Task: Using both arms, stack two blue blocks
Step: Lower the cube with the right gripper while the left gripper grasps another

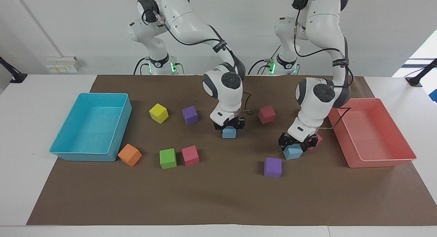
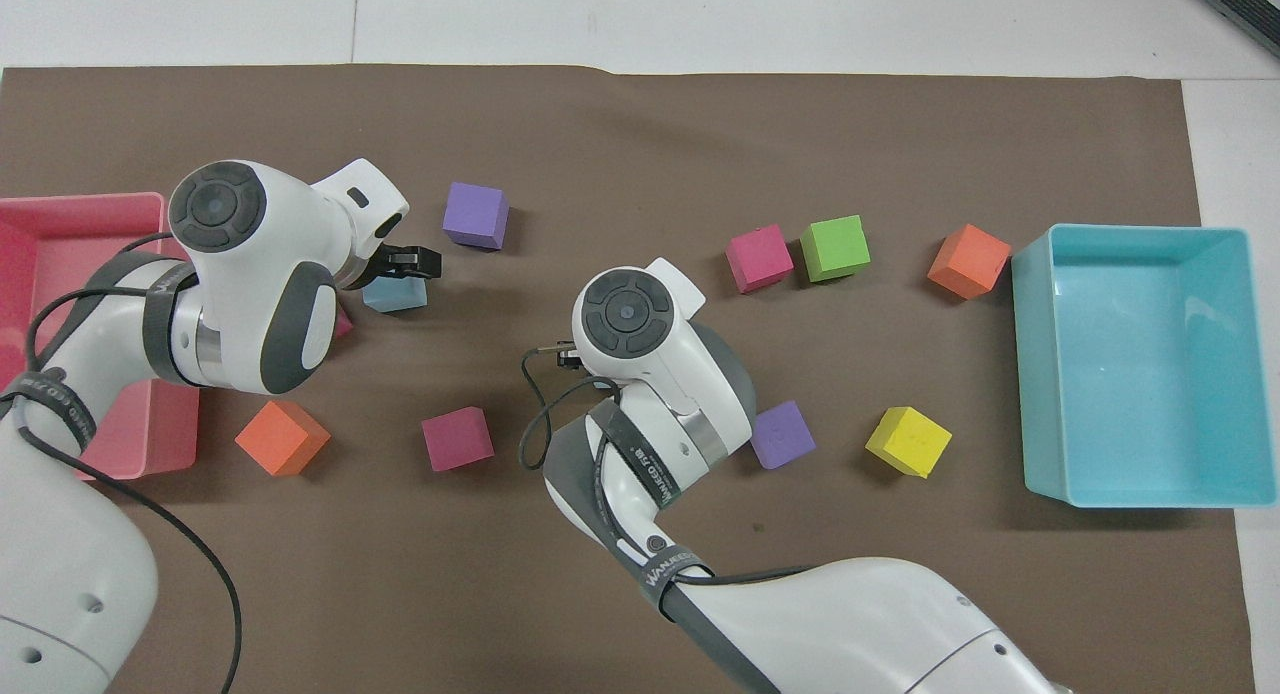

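Observation:
One light-blue block (image 1: 229, 132) sits low at the middle of the brown mat, with my right gripper (image 1: 229, 126) shut on its top half; in the overhead view my right arm's wrist hides it. The other light-blue block (image 1: 292, 152) lies toward the left arm's end, beside a pink cube (image 1: 316, 140). My left gripper (image 1: 293, 145) is down over it, open, with a finger on either side. This block's edge (image 2: 395, 296) shows below the left gripper (image 2: 405, 272) in the overhead view.
The pink tray (image 1: 379, 162) stands close beside my left arm, and the turquoise tray (image 1: 121, 134) at the right arm's end. Purple cubes (image 1: 272, 167) (image 1: 190, 114), pink cubes (image 1: 266, 114) (image 1: 190, 155), green (image 1: 168, 158), yellow (image 1: 158, 113) and orange (image 1: 129, 155) (image 2: 282, 437) cubes are scattered on the mat.

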